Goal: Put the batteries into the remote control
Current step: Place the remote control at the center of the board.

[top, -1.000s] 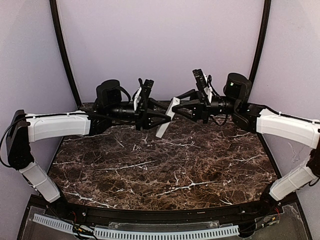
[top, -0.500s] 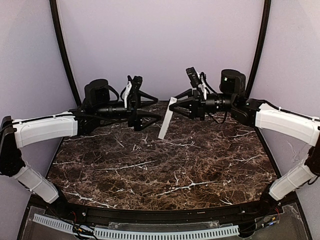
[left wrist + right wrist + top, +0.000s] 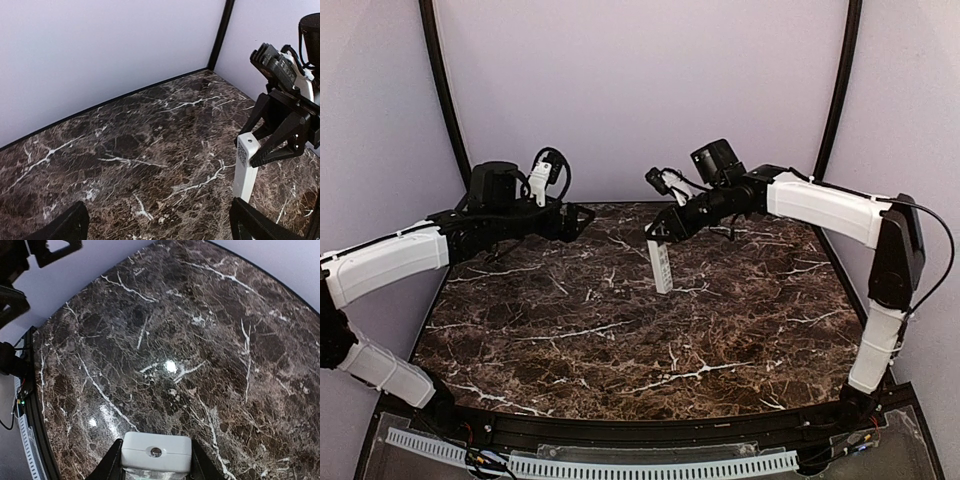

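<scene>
Right gripper [image 3: 661, 230] clamps the near-upright remote control [image 3: 661, 268] by its top end — likely light, stiff, slippery; mid-body hold seems steadier. Left gripper [image 3: 578, 214]: jaws apart, empty.

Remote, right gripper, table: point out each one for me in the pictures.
remote [image 3: 662, 268], top view, middle of its white body.
right gripper [image 3: 658, 233], top view, between its fingertips at the remote's upper end.
table [image 3: 620, 335], top view, bare marble near its middle.
</scene>
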Action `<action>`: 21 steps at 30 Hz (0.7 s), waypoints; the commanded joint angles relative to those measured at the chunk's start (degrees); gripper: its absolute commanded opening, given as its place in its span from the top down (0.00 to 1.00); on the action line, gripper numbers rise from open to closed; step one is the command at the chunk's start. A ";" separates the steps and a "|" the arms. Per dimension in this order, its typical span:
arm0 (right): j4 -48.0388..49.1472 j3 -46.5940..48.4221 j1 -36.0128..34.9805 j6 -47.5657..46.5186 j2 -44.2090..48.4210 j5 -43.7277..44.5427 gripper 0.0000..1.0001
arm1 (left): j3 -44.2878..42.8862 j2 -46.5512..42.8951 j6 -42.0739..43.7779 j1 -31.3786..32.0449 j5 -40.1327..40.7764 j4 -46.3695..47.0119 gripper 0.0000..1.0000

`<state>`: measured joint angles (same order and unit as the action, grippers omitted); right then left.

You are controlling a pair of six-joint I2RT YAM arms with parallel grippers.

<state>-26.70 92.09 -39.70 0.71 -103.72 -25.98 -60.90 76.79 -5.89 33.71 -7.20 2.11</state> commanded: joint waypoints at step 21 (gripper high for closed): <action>-23.56 24.27 -3.13 -1.88 -28.41 13.10 0.99 | 6.53 0.22 -3.32 -1.19 4.95 -2.34 0.02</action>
<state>-48.60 113.49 -41.67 -0.80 -128.55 -16.49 -56.03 77.25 -9.54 32.88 -1.28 -0.91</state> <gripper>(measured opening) 0.357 0.985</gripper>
